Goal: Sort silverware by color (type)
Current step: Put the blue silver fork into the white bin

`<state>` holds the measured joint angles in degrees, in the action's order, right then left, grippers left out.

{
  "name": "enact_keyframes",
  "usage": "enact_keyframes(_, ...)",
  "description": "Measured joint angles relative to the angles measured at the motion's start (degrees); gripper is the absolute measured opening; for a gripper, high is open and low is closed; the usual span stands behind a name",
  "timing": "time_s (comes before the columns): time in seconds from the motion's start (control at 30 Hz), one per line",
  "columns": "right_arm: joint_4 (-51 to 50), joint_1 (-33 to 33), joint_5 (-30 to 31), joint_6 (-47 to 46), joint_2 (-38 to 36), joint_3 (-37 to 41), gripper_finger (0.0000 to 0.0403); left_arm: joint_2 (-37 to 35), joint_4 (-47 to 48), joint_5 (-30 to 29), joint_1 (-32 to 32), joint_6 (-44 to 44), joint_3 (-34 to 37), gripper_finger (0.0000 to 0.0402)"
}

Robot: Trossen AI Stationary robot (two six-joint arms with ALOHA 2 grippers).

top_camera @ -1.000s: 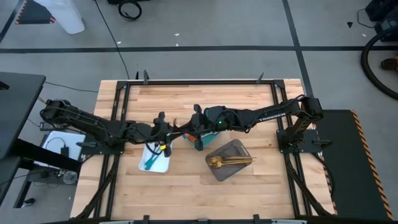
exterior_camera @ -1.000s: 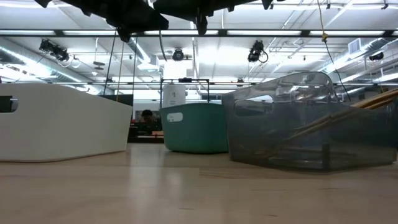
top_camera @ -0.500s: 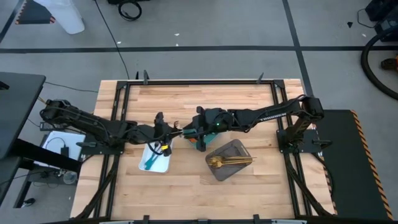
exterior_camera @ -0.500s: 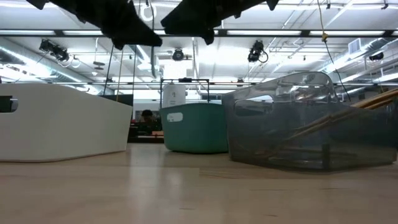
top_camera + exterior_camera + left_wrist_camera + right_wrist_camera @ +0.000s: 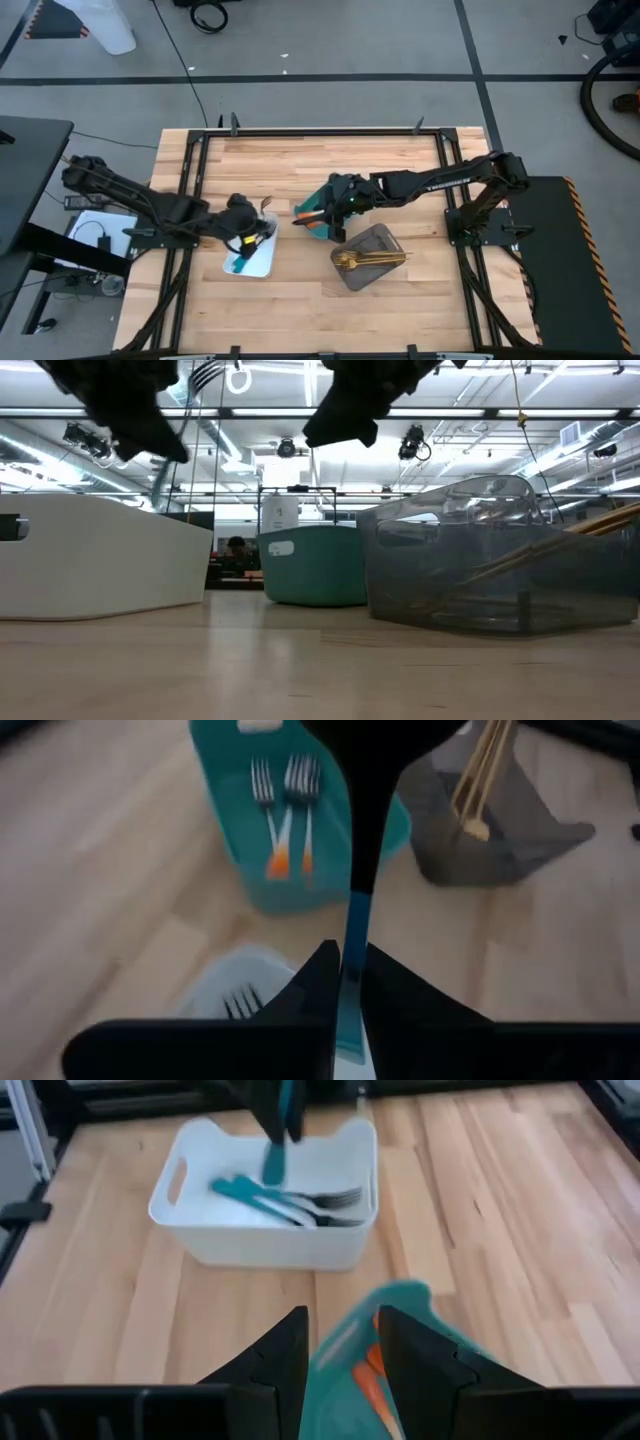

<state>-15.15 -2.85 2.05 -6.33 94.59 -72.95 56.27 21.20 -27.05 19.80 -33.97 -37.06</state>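
My left gripper hangs over the white tray, shut on a teal-handled fork. The fork's silver tines point up. More teal-handled forks lie in that tray. My right gripper is partly open above the teal tray, nothing between its fingers. Forks with orange handles lie in the teal tray. Gold utensils lean in the grey tray. My left gripper pinches the fork's teal handle between its two fingers. The fingers slant downward. The fork stands roughly upright, tines up, its handle end hanging below the fingers, clear of the white tray.
The three trays stand side by side across the table's middle: white, teal, grey. Bare wood lies along the near side and along the far side.
The two grippers, close together over the teal tray a second ago, have drawn apart. My left gripper has gone toward the table's left and near edge, tipping down, and carried the fork over the white tray. My right gripper has pulled back toward the right and tipped down.
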Motion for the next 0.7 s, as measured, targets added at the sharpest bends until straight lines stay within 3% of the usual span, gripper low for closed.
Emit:
enact_keyframes(0.23, -3.9, 1.6, 0.0, -0.1, -3.6, 0.0, 0.0133, -1.3, 7.8, 6.1, 3.1, -11.8, 0.0, 0.0037)
enact_keyframes(0.7, -9.9, 4.6, 5.2, 3.2, -9.7, 0.0, 0.0132, -1.3, 15.0, 12.0, 4.2, -19.5, 0.0, 0.0037)
